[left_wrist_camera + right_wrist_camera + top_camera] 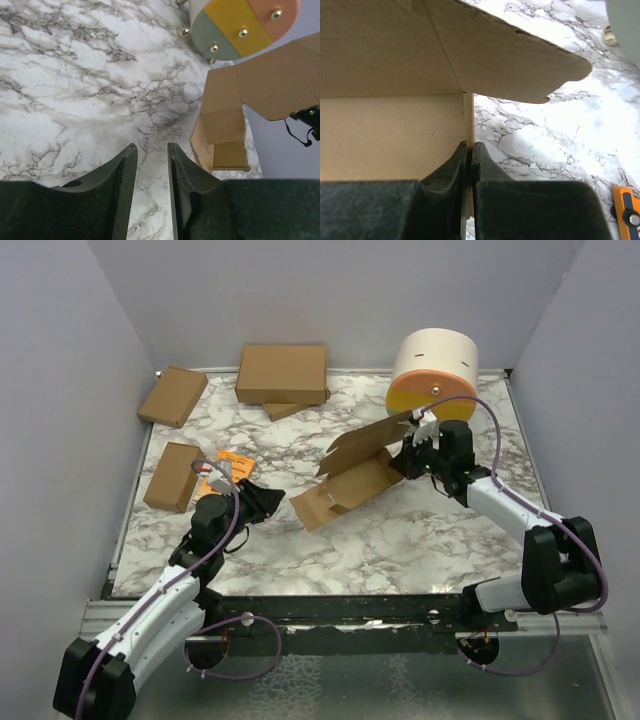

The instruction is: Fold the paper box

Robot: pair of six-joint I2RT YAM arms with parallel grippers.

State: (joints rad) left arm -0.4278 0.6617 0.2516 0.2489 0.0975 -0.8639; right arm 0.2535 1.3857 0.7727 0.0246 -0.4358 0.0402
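paper box [395, 90] cropped top & left, edge hidden in right pincer [470, 146], booklet [235, 458] partly behind left arm [205, 532]

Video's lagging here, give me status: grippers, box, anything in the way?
Left gripper open, empty, above the table. Right gripper shut on the paper box wall. Box half-formed, lid flap raised. Round drum close behind the flap.

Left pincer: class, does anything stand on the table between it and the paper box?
Nothing visible does. Only bare marble table separates the open left pincer from the paper box; the right pincer grips its wall.
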